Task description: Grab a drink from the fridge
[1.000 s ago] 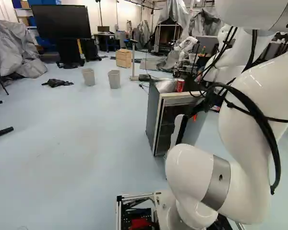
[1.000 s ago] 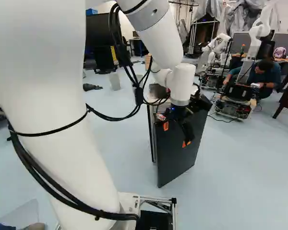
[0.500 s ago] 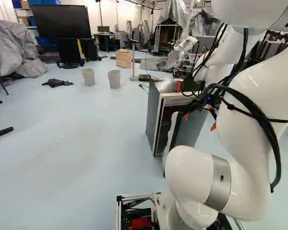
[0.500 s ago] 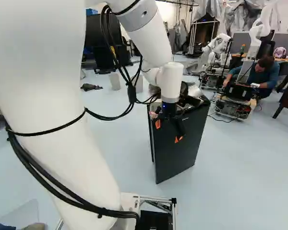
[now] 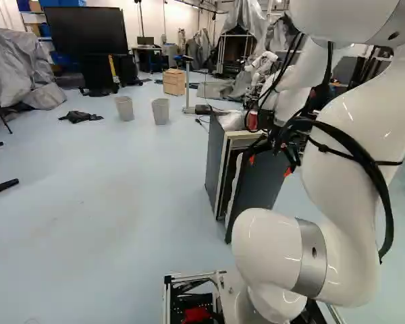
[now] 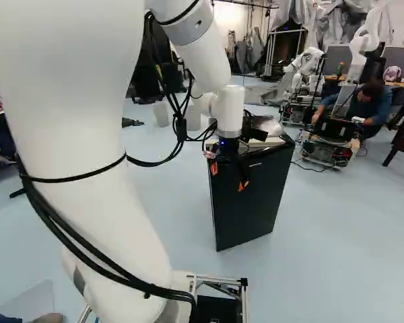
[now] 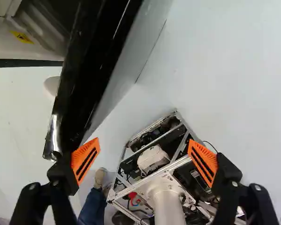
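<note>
We have our gripper (image 6: 229,177) spread, one finger beside the fridge door (image 6: 252,205). We see it standing ajar.

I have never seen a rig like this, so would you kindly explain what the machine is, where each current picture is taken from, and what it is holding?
The machine is a white robot arm on a moving base, ending in a black gripper with two orange-padded fingers. Two pictures come from cameras on the base, behind the arm: the left base view shows the arm right of the middle, the right base view left of it. The third comes from the wrist, looking along the gripper, with the base in sight too.

Ahead stands a small dark fridge, its door ajar, with a red can on top. The gripper holds nothing: its fingers are open, one beside the door's edge.
</note>
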